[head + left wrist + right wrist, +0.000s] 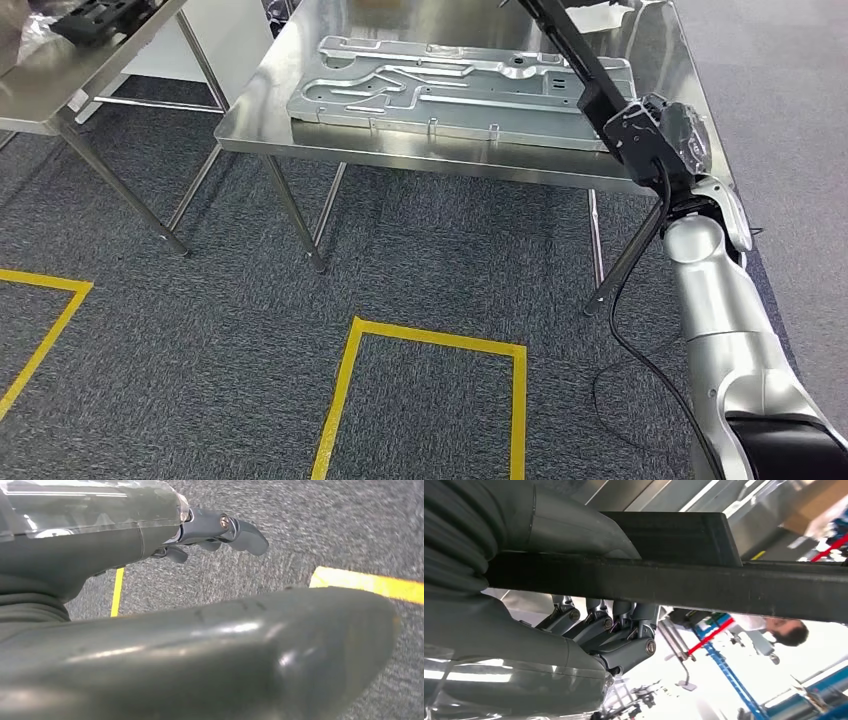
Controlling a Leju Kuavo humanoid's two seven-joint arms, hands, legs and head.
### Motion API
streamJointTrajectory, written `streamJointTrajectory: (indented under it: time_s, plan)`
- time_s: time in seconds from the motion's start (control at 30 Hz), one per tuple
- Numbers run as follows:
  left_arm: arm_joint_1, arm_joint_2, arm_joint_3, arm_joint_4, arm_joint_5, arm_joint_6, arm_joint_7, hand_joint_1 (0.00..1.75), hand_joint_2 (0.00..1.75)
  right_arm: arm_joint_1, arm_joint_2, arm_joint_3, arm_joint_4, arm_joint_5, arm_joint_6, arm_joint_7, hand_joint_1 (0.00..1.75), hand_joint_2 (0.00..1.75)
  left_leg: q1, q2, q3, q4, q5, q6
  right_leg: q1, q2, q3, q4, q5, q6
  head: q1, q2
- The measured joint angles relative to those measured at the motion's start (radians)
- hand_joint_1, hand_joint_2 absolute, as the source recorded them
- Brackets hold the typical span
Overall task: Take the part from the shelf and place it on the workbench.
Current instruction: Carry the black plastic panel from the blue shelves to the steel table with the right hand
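**A factory floor, plain as day**

We're looking at an industrial workshop here, a production or assembly hall. Front and centre, a stainless-steel bench (300, 135) on thin metal legs, carrying a large machined metal plate (460, 90) cut with channels and slots. Off to the side, a second steel bench (40, 100) of the same build. Underfoot, grey carpet tile (200, 330) marked out in yellow tape lines (345, 390), the kind that box off work zones. And over in the right wrist view, blue racking (729, 675) with red bars, plus a person (786, 630) standing in the bright hall beyond.
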Motion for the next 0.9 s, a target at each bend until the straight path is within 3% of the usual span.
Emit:
streamJointTrajectory:
  time_s: [0.03, 0.07, 0.1, 0.17, 0.2, 0.23, 0.27, 0.37, 0.43, 0.5, 0.53, 0.57, 0.6, 0.67, 0.7, 0.73, 0.8, 0.9]
  plan:
    - [0.001, 0.0, 0.0, 0.0, 0.0, 0.0, 0.0, 0.0, 0.0, -0.005, 0.004, 0.003, 0.009, 0.001, 0.004, 0.007, 1.75, 1.75, 0.0, 0.0, -0.03, 0.03, -0.009, 0.001, 0.003, 0.001, 0.011, 0.0, -0.008, -0.002, 0.0, 0.0]
    - [0.002, 0.0, 0.0, 0.0, 0.0, -0.001, 0.0, 0.0, 0.0, -0.007, 0.008, 0.005, 0.017, -0.003, 0.011, 0.01, 1.75, 1.75, -0.001, 0.0, -0.043, 0.024, 0.004, 0.005, 0.006, 0.003, 0.023, 0.0, -0.018, -0.003, 0.0, 0.0]
    - [0.003, 0.0, 0.0, 0.0, 0.0, -0.001, 0.0, 0.0, 0.0, -0.01, 0.013, 0.006, 0.023, -0.009, 0.019, 0.008, 1.75, 1.75, -0.004, 0.001, -0.04, -0.018, 0.04, 0.012, 0.01, 0.002, 0.037, 0.0, -0.027, -0.003, 0.0, 0.0]
    - [0.003, 0.001, 0.001, 0.0, 0.0, -0.002, 0.0, 0.0, 0.0, -0.021, 0.022, 0.009, 0.033, -0.017, 0.035, 0.001, 1.75, 1.75, -0.017, 0.024, -0.011, -0.151, 0.144, 0.04, 0.016, -0.004, 0.065, -0.001, -0.047, -0.003, 0.0, 0.0]
    - [0.002, 0.002, 0.002, 0.0, 0.0, -0.002, 0.0, 0.0, 0.0, -0.03, 0.025, 0.013, 0.037, -0.012, 0.04, -0.001, 1.75, 1.75, -0.026, 0.037, 0.001, -0.202, 0.172, 0.051, 0.019, -0.007, 0.075, -0.002, -0.055, -0.001, 0.0, 0.0]
    - [0.001, 0.002, 0.003, 0.0, 0.0, -0.002, 0.0, 0.0, 0.0, -0.039, 0.026, 0.019, 0.04, -0.001, 0.045, -0.002, 1.75, 1.75, -0.032, 0.048, 0.01, -0.234, 0.189, 0.06, 0.02, -0.01, 0.081, -0.004, -0.062, 0.004, 0.0, 0.0]
    - [-0.001, 0.003, 0.004, 0.0, 0.0, -0.002, 0.001, 0.0, 0.0, -0.046, 0.027, 0.025, 0.043, 0.013, 0.048, -0.002, 1.75, 1.75, -0.034, 0.049, 0.014, -0.246, 0.187, 0.064, 0.021, -0.013, 0.086, -0.001, -0.064, 0.01, 0.0, 0.0]
    - [-0.001, 0.001, 0.005, 0.0, 0.0, -0.003, 0.004, 0.0, 0.0, -0.063, 0.029, 0.049, 0.046, 0.051, 0.057, 0.003, 1.75, 1.75, -0.026, 0.026, 0.042, -0.269, 0.193, 0.071, 0.019, -0.018, 0.093, 0.023, -0.075, 0.027, 0.0, 0.0]
    - [-0.002, 0.0, 0.005, 0.0, 0.0, -0.003, 0.006, 0.0, 0.0, -0.076, 0.031, 0.064, 0.047, 0.065, 0.063, 0.008, 1.75, 1.75, -0.021, 0.012, 0.058, -0.277, 0.194, 0.075, 0.014, -0.01, 0.052, 0.101, -0.113, 0.037, 0.0, 0.0]
    - [-0.004, 0.0, 0.005, 0.0, -0.001, -0.003, 0.007, 0.0, 0.0, -0.086, 0.031, 0.072, 0.052, 0.07, 0.07, 0.013, 1.75, 1.75, -0.018, -0.008, 0.063, -0.278, 0.189, 0.075, 0.007, -0.004, -0.03, 0.224, -0.163, 0.05, 0.0, 0.0]
    - [-0.004, 0.0, 0.005, 0.0, -0.001, -0.004, 0.007, 0.0, 0.0, -0.087, 0.031, 0.075, 0.055, 0.07, 0.074, 0.015, 1.75, 1.75, -0.016, -0.02, 0.067, -0.277, 0.184, 0.073, 0.002, -0.003, -0.064, 0.265, -0.175, 0.055, 0.0, 0.0]
    - [-0.004, 0.0, 0.005, 0.0, -0.001, -0.004, 0.007, 0.0, 0.0, -0.087, 0.031, 0.078, 0.059, 0.068, 0.078, 0.018, 1.75, 1.75, -0.013, -0.029, 0.073, -0.276, 0.179, 0.07, -0.002, -0.003, -0.084, 0.272, -0.166, 0.06, 0.0, 0.0]
    - [-0.003, -0.001, 0.005, 0.0, -0.002, -0.005, 0.007, 0.0, 0.0, -0.088, 0.032, 0.08, 0.063, 0.063, 0.081, 0.02, 1.75, 1.75, -0.009, -0.036, 0.081, -0.275, 0.172, 0.066, -0.006, -0.003, -0.084, 0.24, -0.132, 0.064, 0.0, 0.0]
    - [0.002, -0.001, 0.006, 0.0, -0.002, -0.006, 0.007, 0.0, 0.0, -0.092, 0.032, 0.081, 0.069, 0.047, 0.086, 0.022, 1.75, 1.75, -0.004, -0.046, 0.098, -0.267, 0.154, 0.057, -0.013, -0.003, -0.052, 0.11, -0.033, 0.071, 0.0, 0.0]
    - [0.003, -0.001, 0.006, 0.0, -0.002, -0.006, 0.007, 0.0, 0.0, -0.095, 0.032, 0.081, 0.073, 0.039, 0.089, 0.023, 1.75, 1.75, -0.003, -0.051, 0.102, -0.263, 0.146, 0.051, -0.014, -0.003, -0.038, 0.054, -0.007, 0.067, 0.001, 0.0]
    - [0.004, -0.001, 0.006, 0.0, -0.002, -0.006, 0.007, 0.0, 0.0, -0.099, 0.032, 0.081, 0.076, 0.034, 0.092, 0.023, 1.75, 1.75, -0.002, -0.054, 0.103, -0.259, 0.138, 0.043, -0.012, -0.002, -0.03, 0.022, 0.008, 0.06, 0.0, 0.0]
    - [0.005, -0.001, 0.007, 0.0, -0.002, -0.006, 0.007, 0.0, 0.0, -0.103, 0.033, 0.08, 0.081, 0.028, 0.097, 0.024, 1.75, 1.75, -0.003, -0.055, 0.103, -0.251, 0.13, 0.028, -0.007, -0.001, -0.025, 0.01, 0.005, 0.038, 0.0, 0.0]
    - [0.005, 0.0, 0.01, 0.0, 0.0, -0.005, 0.007, 0.0, 0.0, -0.11, 0.037, 0.08, 0.085, 0.026, 0.099, 0.025, 1.75, 1.75, -0.004, -0.03, 0.091, -0.207, 0.107, 0.011, -0.01, 0.0, -0.005, 0.006, 0.005, 0.018, 0.0, 0.0]
